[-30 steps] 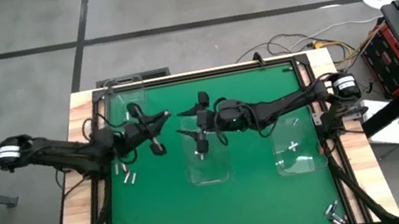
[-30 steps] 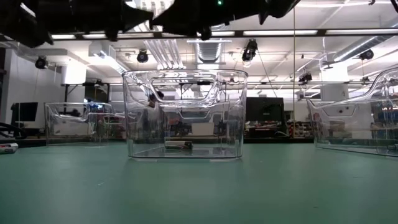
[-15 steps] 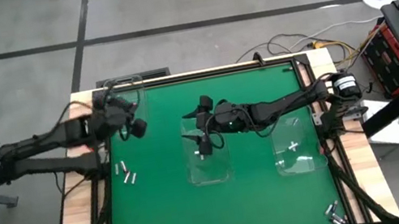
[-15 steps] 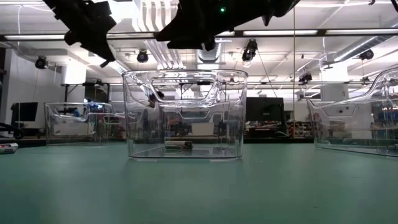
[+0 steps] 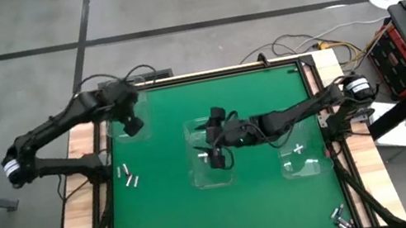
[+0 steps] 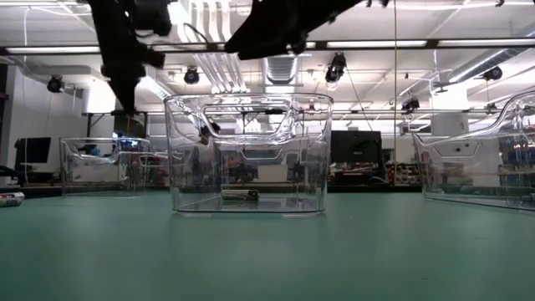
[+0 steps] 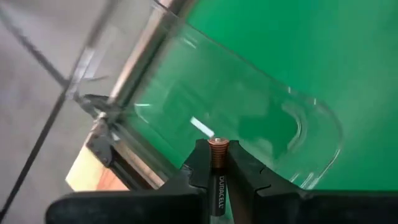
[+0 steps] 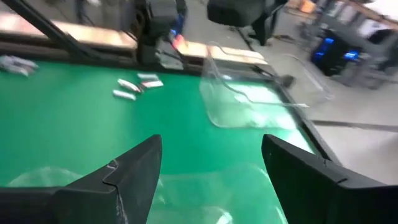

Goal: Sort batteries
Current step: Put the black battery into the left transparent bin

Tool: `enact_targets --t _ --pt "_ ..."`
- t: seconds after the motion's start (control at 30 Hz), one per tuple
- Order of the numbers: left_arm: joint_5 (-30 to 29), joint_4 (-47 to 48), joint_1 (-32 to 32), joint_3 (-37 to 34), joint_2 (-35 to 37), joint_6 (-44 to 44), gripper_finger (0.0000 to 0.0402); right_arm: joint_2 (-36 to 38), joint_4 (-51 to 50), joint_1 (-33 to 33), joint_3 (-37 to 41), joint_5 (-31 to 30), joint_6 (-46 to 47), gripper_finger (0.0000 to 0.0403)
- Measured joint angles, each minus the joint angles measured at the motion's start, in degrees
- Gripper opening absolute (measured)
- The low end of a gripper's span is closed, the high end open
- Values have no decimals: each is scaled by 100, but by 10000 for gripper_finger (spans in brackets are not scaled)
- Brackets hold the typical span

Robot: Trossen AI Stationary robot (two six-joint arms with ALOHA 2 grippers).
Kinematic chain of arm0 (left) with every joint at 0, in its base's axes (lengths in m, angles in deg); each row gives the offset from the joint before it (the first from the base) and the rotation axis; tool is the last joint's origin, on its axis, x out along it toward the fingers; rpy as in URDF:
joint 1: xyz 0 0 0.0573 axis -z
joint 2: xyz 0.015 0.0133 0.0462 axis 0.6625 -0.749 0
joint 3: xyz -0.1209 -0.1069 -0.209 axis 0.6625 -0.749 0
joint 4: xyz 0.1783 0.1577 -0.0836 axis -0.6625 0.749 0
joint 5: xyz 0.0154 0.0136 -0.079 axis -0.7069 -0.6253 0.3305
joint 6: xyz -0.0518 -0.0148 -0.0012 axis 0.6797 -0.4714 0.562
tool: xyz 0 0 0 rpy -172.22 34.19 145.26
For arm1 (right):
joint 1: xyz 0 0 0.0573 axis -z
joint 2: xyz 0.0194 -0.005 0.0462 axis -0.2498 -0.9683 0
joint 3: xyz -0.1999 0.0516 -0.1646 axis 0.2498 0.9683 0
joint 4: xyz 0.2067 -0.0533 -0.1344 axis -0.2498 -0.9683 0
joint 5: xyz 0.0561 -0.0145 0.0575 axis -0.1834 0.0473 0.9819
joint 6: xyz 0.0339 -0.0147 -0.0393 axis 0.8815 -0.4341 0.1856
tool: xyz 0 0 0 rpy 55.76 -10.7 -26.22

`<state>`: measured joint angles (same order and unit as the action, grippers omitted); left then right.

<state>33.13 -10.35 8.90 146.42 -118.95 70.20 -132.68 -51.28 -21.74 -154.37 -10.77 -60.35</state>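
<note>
My left gripper (image 7: 218,163) has swung from table centre to the far-left clear plastic bin (image 5: 125,111), fingers clamped on a black-and-copper Duracell battery (image 7: 217,171), so a drop there looks next. My right gripper (image 8: 211,168) has come down over the middle clear bin (image 5: 212,167), fingers spread wide and empty. Loose silvery cylinder batteries (image 5: 128,176) lie on the green mat (image 5: 180,219). Lab room behind, ceiling strip lights.
</note>
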Motion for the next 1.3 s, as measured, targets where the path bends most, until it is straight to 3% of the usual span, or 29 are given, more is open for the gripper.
enact_targets --t 0.33,0.47,0.57,0.87,1.07,1.17,1.3 --pt "137 -74 -1021 -9 -1284 -1406 6 483 -598 -542 249 -1182 326 277" --pt "-294 -83 -1054 -13 -1623 -1571 6 710 -621 -636 504 -1583 473 279" --pt "-684 -141 -1045 -18 -1808 -1763 6 917 -622 -651 750 -1676 654 275" --pt "-781 -1124 -1065 -413 -2083 -2986 6 1403 -603 -673 1424 -1696 1157 259" --pt "-1026 -1725 -1073 -683 -2055 -3933 5 1643 -622 -764 1727 -2024 1234 253" --pt "-959 -2025 -1078 -841 -2055 -4292 4 1717 -616 -815 1817 -2034 1241 256" --pt "-385 -2074 -1125 -950 -2123 -4492 4 1794 -611 -839 1922 -2034 1334 262"
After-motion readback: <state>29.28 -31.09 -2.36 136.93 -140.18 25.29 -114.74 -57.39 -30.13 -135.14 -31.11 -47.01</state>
